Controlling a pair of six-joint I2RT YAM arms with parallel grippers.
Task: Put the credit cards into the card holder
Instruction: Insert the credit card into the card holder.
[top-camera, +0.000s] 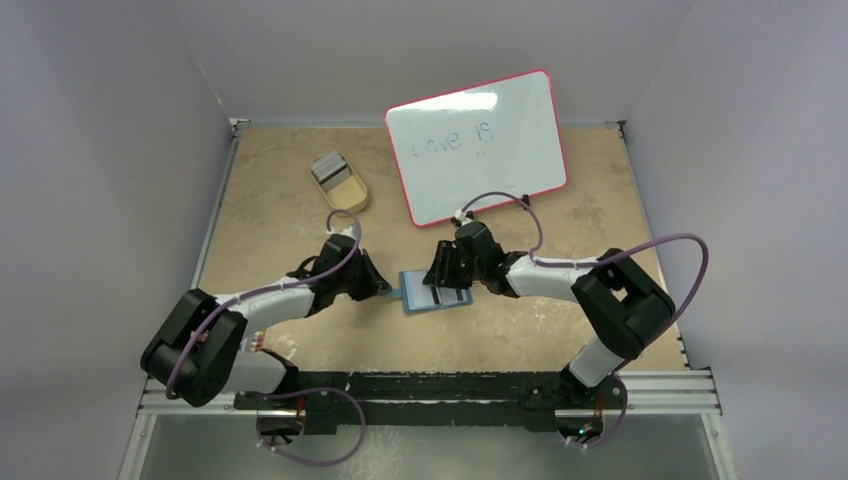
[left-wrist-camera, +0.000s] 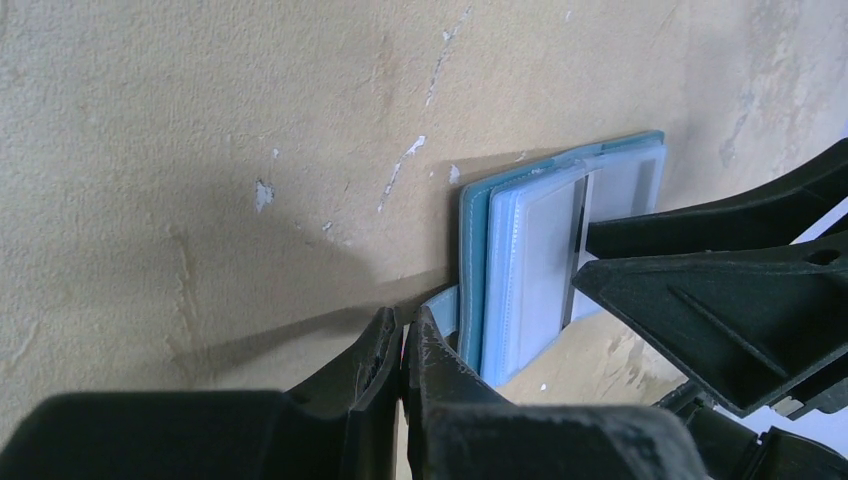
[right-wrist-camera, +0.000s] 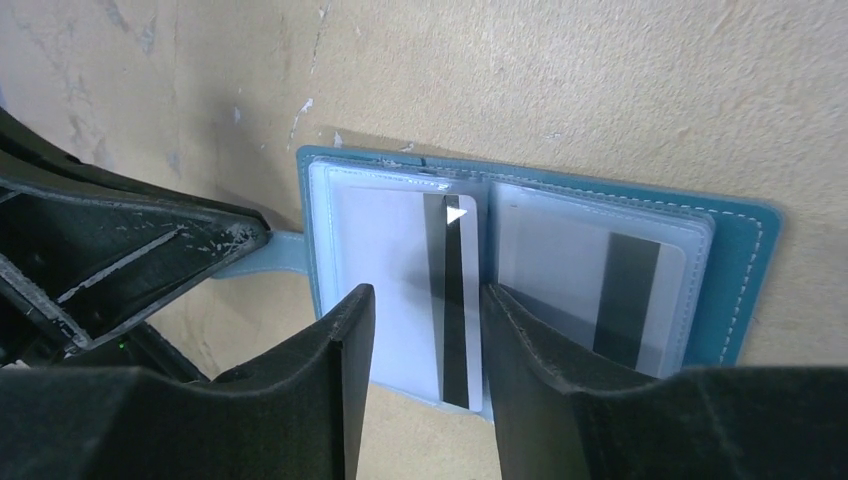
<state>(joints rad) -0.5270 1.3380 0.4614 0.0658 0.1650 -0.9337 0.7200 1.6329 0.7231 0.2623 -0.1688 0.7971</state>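
Plainly, card holder (right-wrist-camera: 745, 260) lies open, 2 cards (right-wrist-camera: 400, 265) inside.

Robotics lab test cell: plain white walls (top-camera: 100, 150) boxing in tan counter (top-camera: 280, 200); left arm (top-camera: 270, 300), right arm (top-camera: 550, 275) bolted to metal rail (top-camera: 670, 385); handwritten whiteboard (top-camera: 480, 145) at back.

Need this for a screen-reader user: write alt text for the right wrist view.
An open teal card holder lies flat on a tan table, with grey magnetic-stripe credit cards in both clear sleeves. The right end effector stands open over the card nearer the snap tab, which the left end effector pinches.
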